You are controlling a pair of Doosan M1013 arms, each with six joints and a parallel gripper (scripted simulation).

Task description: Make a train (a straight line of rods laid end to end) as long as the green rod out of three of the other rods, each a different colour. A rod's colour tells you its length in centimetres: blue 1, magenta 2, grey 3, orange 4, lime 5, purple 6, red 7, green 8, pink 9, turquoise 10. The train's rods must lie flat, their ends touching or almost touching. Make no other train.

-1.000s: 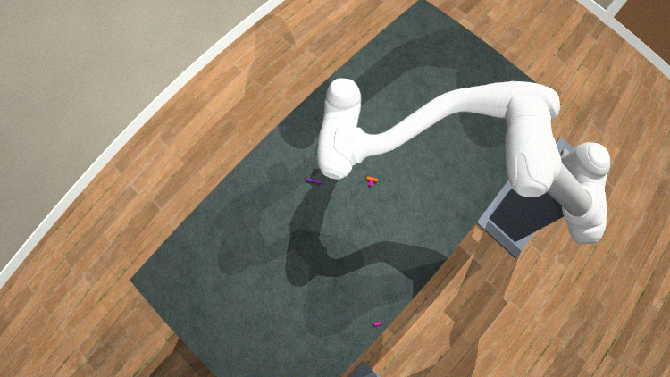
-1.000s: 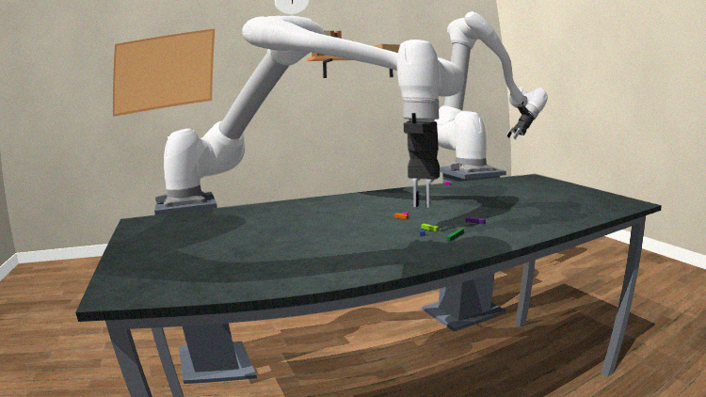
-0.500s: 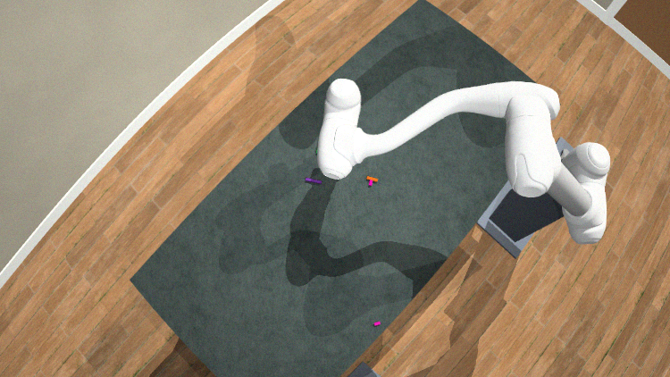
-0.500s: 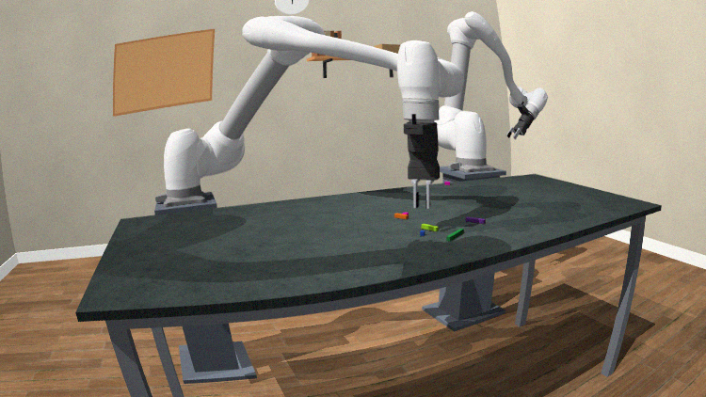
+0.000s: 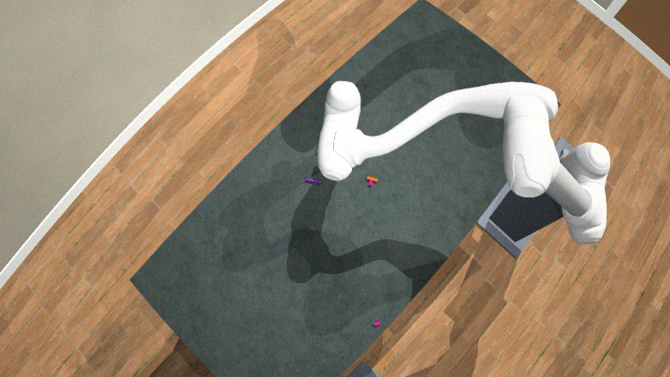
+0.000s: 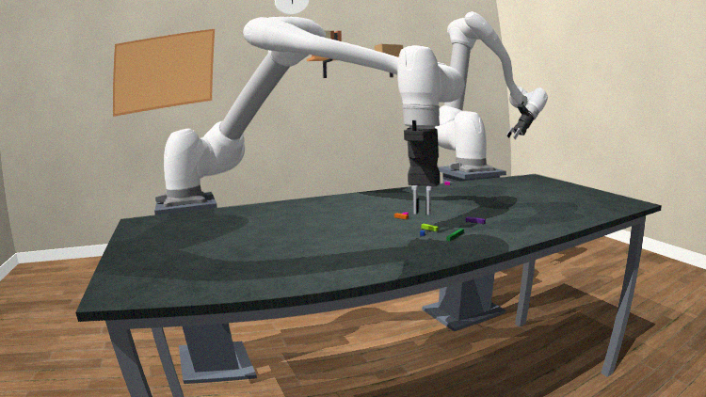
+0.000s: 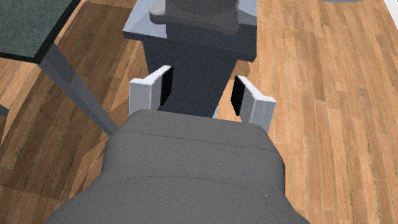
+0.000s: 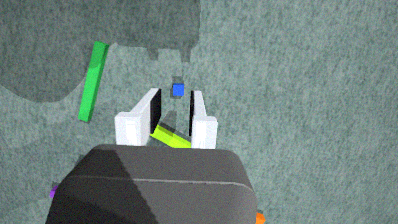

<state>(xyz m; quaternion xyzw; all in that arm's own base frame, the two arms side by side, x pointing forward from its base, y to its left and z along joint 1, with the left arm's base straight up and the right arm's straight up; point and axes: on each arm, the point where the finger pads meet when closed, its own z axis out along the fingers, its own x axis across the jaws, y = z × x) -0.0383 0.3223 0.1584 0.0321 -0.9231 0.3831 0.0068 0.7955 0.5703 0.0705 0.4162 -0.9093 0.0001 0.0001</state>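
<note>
Hand (image 6: 421,213) (image 8: 176,92): half open, nothing in it.
Blue (image 6: 422,233) (image 8: 178,90): below, ahead of my fingers (image 6: 428,202), probably next.
Lime (image 6: 429,227) (image 8: 171,138): slants across below me.

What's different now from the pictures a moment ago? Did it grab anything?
The right gripper has come down a little toward the table top. Nothing was picked up or let go: its fingers are apart with nothing between them. The left gripper, the lime rod and the orange rod look unmoved.
</note>
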